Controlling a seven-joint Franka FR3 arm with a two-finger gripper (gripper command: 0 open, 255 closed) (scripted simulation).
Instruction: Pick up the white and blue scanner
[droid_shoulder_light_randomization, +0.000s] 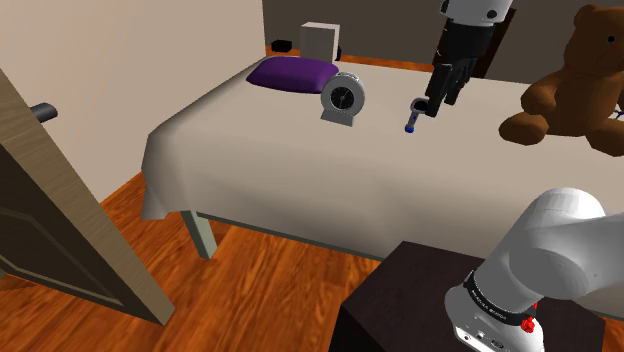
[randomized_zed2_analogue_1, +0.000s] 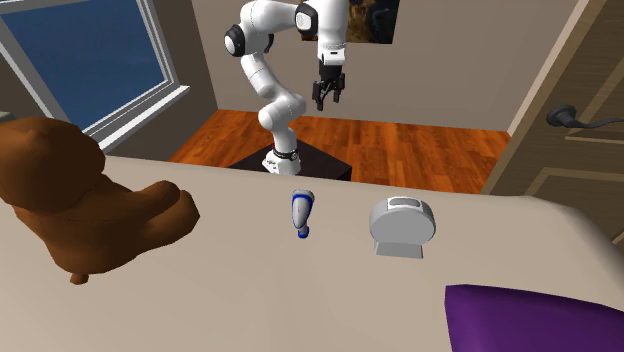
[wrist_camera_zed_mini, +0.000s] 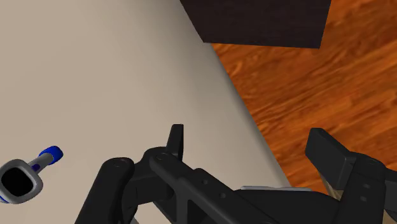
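The white and blue scanner (droid_shoulder_light_randomization: 415, 113) stands on the beige bed (droid_shoulder_light_randomization: 260, 160), between a round clock and a teddy bear. In the second exterior view the scanner (randomized_zed2_analogue_1: 302, 212) rests with its blue handle end pointing down. My black gripper (droid_shoulder_light_randomization: 442, 98) hangs open in the air above the bed's near edge, apart from the scanner. In the second exterior view the gripper (randomized_zed2_analogue_1: 331, 96) is high above the floor side of the bed. From the wrist, the scanner (wrist_camera_zed_mini: 25, 175) lies well off to the side of the open gripper (wrist_camera_zed_mini: 251, 143), with nothing between the fingers.
A grey round clock (droid_shoulder_light_randomization: 343, 99) stands upright beside the scanner. A purple pillow (droid_shoulder_light_randomization: 292, 72) lies at the bed's far end and a brown teddy bear (droid_shoulder_light_randomization: 575, 80) sits at the other side. The dark stand (droid_shoulder_light_randomization: 420, 300) and wooden floor (wrist_camera_zed_mini: 305, 83) border the bed.
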